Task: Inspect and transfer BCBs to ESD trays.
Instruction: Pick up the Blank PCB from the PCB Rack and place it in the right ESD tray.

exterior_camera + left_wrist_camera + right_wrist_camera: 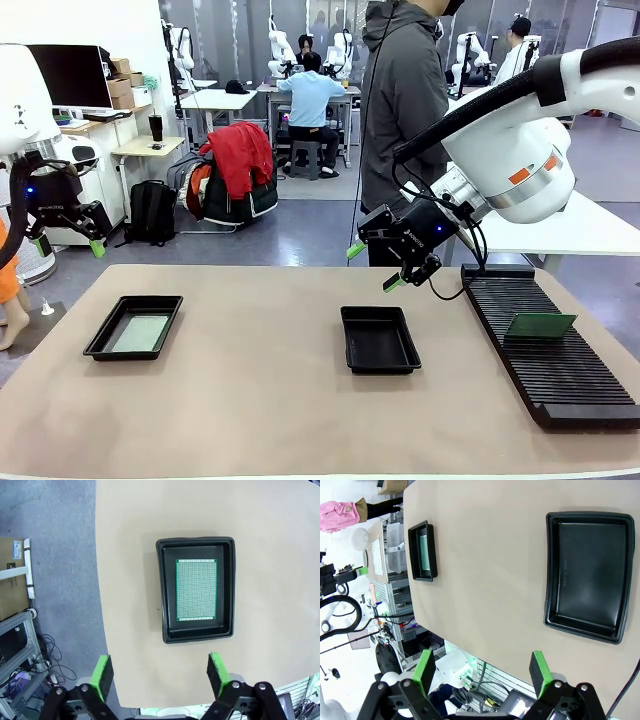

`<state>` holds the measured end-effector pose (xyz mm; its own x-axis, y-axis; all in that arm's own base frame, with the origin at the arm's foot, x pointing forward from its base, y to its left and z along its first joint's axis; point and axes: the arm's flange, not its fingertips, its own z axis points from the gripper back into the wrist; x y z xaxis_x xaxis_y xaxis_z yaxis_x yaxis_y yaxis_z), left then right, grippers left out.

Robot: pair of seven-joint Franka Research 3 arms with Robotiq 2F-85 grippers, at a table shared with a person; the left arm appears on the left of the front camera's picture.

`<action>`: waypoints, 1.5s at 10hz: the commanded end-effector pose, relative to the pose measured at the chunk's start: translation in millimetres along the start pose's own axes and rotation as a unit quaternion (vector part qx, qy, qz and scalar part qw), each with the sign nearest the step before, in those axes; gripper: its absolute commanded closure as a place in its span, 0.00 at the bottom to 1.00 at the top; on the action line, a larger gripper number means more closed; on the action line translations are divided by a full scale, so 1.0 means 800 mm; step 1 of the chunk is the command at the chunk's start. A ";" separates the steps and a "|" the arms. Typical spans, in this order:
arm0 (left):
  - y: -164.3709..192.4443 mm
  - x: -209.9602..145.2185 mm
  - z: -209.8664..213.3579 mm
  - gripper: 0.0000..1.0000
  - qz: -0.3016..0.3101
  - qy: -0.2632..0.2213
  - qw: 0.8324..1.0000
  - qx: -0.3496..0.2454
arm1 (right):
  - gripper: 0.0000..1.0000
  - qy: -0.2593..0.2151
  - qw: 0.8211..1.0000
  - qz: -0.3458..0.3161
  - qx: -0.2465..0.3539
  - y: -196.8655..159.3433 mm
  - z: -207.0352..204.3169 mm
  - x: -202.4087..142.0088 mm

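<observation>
Inside one tray (161,595) a BCB (196,590) lies lengthwise; left tool (160,672) and right tool (482,672) gape.

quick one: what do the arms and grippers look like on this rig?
Left arm and right arm: rounded white shells; the right has orange wrist marks and black cables. Left gripper and right gripper: black, two fingers with green pads, a blue light on each.

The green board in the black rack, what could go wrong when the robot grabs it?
The circuit board is thin and stands on edge in the slotted rack, so the open right gripper might pinch it crookedly or jam it against the ribs. Carried over, it could slip out, or land on the rim of the empty tray instead of flat inside.
</observation>
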<state>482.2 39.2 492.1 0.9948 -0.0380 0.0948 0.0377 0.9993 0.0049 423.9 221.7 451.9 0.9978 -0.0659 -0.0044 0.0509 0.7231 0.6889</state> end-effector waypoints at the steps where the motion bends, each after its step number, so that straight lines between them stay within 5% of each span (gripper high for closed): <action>1: 0.001 -0.001 -0.001 0.00 -0.003 -0.003 1.000 -0.002 | 0.00 0.003 1.000 0.021 -0.006 -0.009 0.010 -0.008; 4: 0.001 -0.001 -0.001 0.00 -0.003 -0.003 1.000 -0.002 | 0.00 0.002 0.992 0.116 -0.048 -0.032 0.072 -0.030; 8: 0.001 -0.001 -0.001 0.00 -0.003 -0.003 1.000 -0.002 | 0.00 0.009 0.952 0.275 -0.131 -0.051 0.205 -0.046; 11: 0.001 -0.001 -0.001 0.00 -0.003 -0.003 1.000 -0.002 | 0.00 0.034 0.898 0.398 -0.183 -0.061 0.310 -0.054; 15: 0.001 -0.001 -0.001 0.00 -0.003 -0.003 1.000 -0.002 | 0.00 0.103 0.779 0.568 -0.246 -0.070 0.405 -0.067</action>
<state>482.5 39.4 491.7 0.9948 -0.0376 0.0944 0.0373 0.9993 0.0046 351.6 -31.8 645.3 0.4780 0.8364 0.2680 -0.8701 0.4927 0.0144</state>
